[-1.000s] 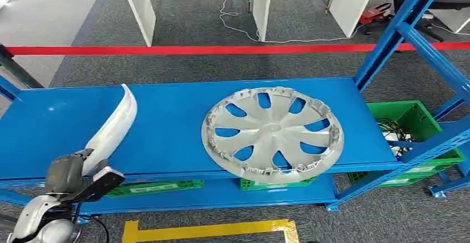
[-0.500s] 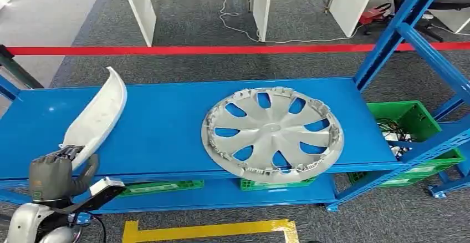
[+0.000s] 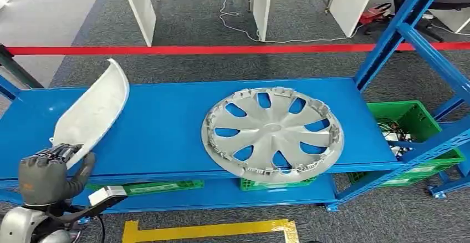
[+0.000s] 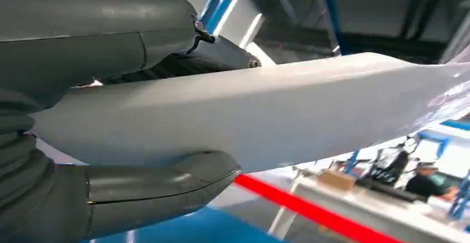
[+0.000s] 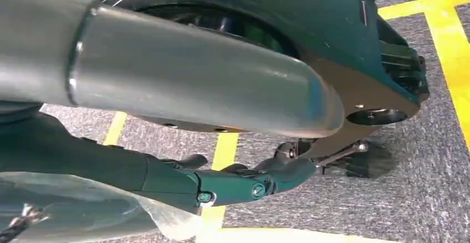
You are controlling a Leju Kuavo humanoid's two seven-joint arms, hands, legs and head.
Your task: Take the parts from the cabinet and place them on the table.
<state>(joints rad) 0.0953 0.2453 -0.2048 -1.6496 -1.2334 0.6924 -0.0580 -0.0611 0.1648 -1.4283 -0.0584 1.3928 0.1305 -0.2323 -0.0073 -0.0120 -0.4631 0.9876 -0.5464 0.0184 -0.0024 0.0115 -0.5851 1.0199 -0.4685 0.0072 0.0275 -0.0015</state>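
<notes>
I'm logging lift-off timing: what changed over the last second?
The left hand, gripping the white curved part, moved to the left and tilted the part's far end up off the blue shelf. The hubcap stayed put.

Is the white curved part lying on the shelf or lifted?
Lifted: the left hand grips the white curved part at one end, tilted above the blue shelf.

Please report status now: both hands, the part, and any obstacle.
Left hand grips long white curved plastic trim part, raised above blue metal shelf. Right hand hangs low, state unclear. Silver plastic wheel cover lies on shelf, apart from trim.
</notes>
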